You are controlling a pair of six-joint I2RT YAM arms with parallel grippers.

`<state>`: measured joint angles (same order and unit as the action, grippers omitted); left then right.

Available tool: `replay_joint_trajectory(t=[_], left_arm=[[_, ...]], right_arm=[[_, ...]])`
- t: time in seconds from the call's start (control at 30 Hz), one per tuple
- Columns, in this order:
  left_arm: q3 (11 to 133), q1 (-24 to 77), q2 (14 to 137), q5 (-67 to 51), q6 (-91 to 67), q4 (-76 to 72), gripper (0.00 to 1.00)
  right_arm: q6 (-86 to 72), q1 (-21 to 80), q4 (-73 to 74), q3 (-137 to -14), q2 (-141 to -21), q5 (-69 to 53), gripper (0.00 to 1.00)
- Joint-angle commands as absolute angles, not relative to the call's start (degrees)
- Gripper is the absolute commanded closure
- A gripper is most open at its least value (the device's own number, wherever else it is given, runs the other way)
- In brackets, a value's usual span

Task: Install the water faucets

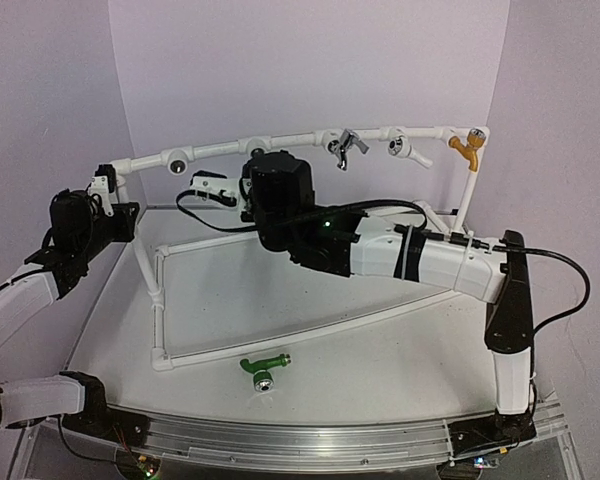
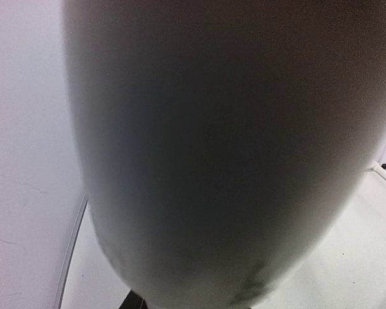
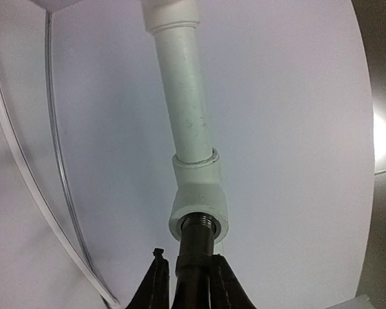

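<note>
**Dark tap (image 3: pixel 197 241) meets fitting (image 3: pixel 199 206)**

The right gripper (image 3: pixel 190 262) is clamped on the dark tap, whose threaded end sits in the white fitting just ahead of the fingers. The green tap (image 1: pixel 264 366) lies on the table (image 1: pixel 380 360), much nearer the robot's base than that hand. Whether the left gripper (image 1: pixel 102 186) is open or closed cannot be told.

- From above I get soft, even light. The pipe frame (image 1: pixel 159 310) casts only faint shadows on the table (image 1: pixel 380 370).
- My left wrist view is one blurred grey mass, darkest in the middle, with the wall and table beside it fairly sharp.
- On the right wrist, the frame's pipe is fairly sharp. A lamp (image 3: pixel 381 143) glares right of it, the corners darken, and lines left of it bow.
- Below it, the right gripper (image 3: pixel 192 270) and dark faucet (image 3: pixel 198 226) are near-black silhouettes.
</note>
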<state>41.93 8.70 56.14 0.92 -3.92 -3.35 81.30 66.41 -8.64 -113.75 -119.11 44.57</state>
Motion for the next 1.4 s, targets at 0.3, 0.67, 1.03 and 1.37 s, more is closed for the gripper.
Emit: replay_joint_trajectory(t=[0.3,0.67,1.03,1.37], left_arm=[[46.1,8.3,55.1,-4.7,-10.5,4.7,1.0],[43.6,8.2,54.2,-2.6,-8.0,3.7,1.0],[42.8,8.2,52.4,-0.6,-6.7,3.8,1.0],[43.0,8.2,52.6,-1.5,-6.3,3.9,1.0]], right_arm=[[-25.7,58.8,-15.9,-99.6,-108.8,21.0,1.0],[-40.8,58.0,-35.1,-89.5,-105.8,5.6,0.83],[13.1,58.5,-4.7,-82.2,-90.7,-5.8,0.14],[62.9,61.4,9.1,-82.5,-82.9,5.0,0.08]])
